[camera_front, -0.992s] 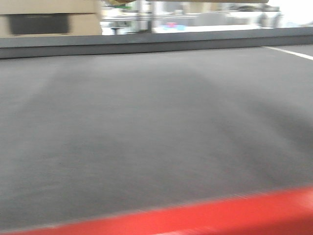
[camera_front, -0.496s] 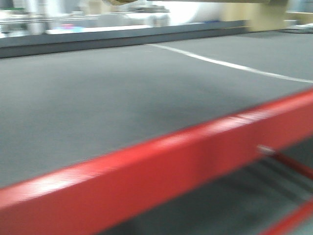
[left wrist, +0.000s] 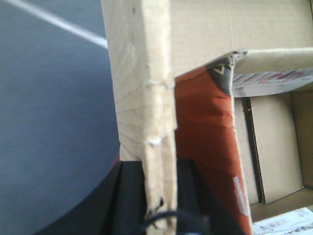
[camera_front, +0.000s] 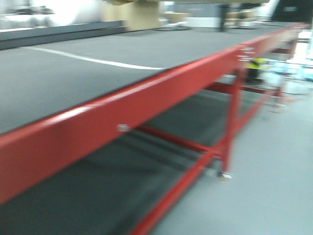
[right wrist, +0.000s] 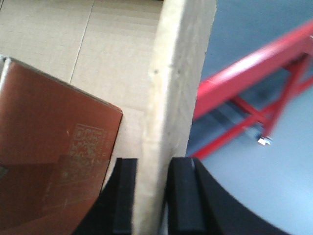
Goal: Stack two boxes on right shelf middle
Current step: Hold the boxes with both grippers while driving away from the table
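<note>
I hold one brown cardboard box between both grippers. In the left wrist view its left wall (left wrist: 142, 73) stands on edge, and my left gripper (left wrist: 159, 200) is shut on it, one black finger (left wrist: 129, 196) on each side. In the right wrist view my right gripper (right wrist: 154, 196) is shut on the opposite wall (right wrist: 181, 63). Inside the box lies a glossy red-brown sheet (left wrist: 205, 137), which carries a faint square code (right wrist: 83, 147). Flaps of more cardboard (left wrist: 274, 142) show beyond it. The right shelf is out of view.
A long red-framed workbench (camera_front: 146, 98) with a grey top and a white line (camera_front: 93, 59) runs off to the far right. Red braces (camera_front: 195, 147) and a lower shelf sit under it. Grey floor (camera_front: 274, 186) opens on the right. A tan block (camera_front: 144, 17) stands at the bench's far side.
The front view has swung right: the bench top filled the frame, then its red front rail rose across it, and now the bench's legs and the floor show.
</note>
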